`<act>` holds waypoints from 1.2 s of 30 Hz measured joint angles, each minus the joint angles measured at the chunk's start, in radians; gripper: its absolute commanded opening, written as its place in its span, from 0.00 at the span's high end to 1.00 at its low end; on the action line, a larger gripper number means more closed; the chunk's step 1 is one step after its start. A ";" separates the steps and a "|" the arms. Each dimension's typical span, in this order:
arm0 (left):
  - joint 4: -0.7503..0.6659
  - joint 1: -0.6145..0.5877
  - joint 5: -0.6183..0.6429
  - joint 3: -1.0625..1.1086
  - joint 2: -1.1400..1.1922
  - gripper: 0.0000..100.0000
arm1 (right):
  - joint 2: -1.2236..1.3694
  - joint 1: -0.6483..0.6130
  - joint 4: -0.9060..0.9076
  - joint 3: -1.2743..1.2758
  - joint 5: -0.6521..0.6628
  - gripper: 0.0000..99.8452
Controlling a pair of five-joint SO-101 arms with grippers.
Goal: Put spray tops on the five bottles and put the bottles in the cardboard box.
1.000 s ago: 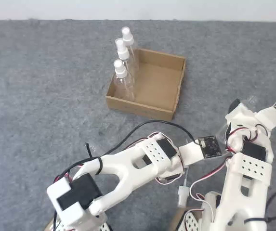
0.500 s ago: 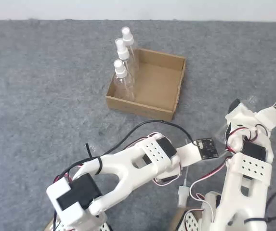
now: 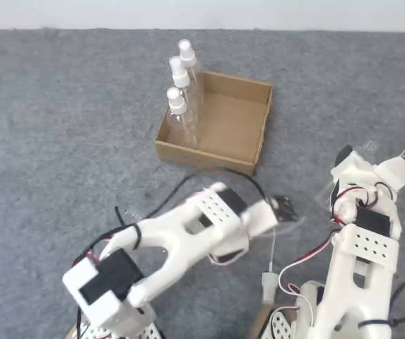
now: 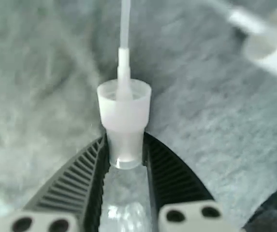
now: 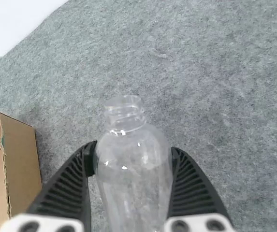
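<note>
My left gripper (image 4: 123,140) is shut on a translucent spray top (image 4: 123,113), whose thin dip tube (image 4: 125,29) sticks out past the fingertips. In the high view that gripper (image 3: 276,212) hangs above the carpet, in front of the cardboard box (image 3: 202,159). My right gripper (image 5: 128,154) is shut on a clear uncapped bottle (image 5: 131,164) with its open neck pointing away; it sits at the right (image 3: 345,173). Three capped bottles (image 3: 179,113) stand along the box's left wall. A second spray top (image 3: 268,286) lies on the carpet between the arms.
Grey carpet covers the whole table. A corner of the box (image 5: 7,164) is close beside the held bottle in the right wrist view. The right half of the box floor (image 3: 234,116) is bare. Cables loop around both arm bases.
The left arm has swung its wrist to the left and slightly towards the box, carrying the spray top. The right arm and its bottle have kept still.
</note>
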 measured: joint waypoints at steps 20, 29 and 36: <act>0.081 -0.249 -0.075 0.224 -0.512 0.99 | 0.000 0.000 0.000 0.000 0.000 0.99; 0.089 -0.451 -0.080 0.229 -0.658 0.99 | 0.000 0.000 0.000 0.000 0.000 0.99; 0.089 -0.552 -0.077 0.229 -0.841 0.99 | 0.000 0.000 0.000 0.000 0.000 0.99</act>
